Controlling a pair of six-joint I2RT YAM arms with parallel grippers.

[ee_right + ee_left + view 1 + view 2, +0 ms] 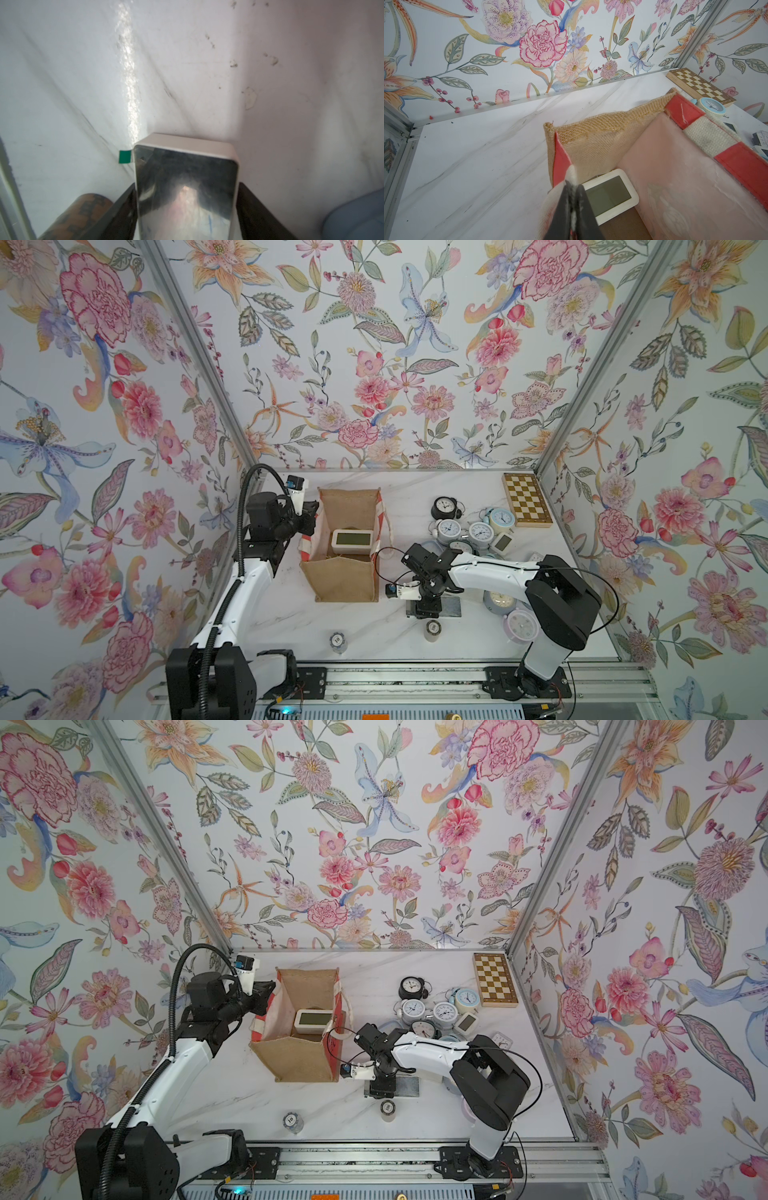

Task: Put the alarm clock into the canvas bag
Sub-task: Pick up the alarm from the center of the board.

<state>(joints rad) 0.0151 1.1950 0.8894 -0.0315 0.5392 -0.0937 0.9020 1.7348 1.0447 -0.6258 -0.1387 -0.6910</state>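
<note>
Plainly, the two arms split the work. The left gripper [571,184] is clenched on the whitish edge of the canvas bag [340,583], pinching the striped side wall nearest to it. I judge this is meant to stop the soft burlap mouth from sagging shut while the other arm loads it. Just past that gripper's tips, down on the bag's floor, a white digital clock [609,195] with a dull green screen lies face up, so one piece is in already. The right gripper [424,609] points straight down at the desk [291,614], outside the bag and a little apart from its front corner. Directly beneath it is the alarm clock [185,176] to be moved, a flat white box with a mirror face, lying on its back on the desk. The dark fingers [122,209] stand one at each long side of it, close against the housing; whether they pinch it yet or merely bracket it I cannot tell. Taking it across its narrow width looks sensible, since the mirror face offers no hold. A stack of chips [433,630] sits just beside this gripper and a pale blue clock [498,601] lies near its other side. The lift therefore probably wants to go straight up before swinging over the held-open rim.
</note>
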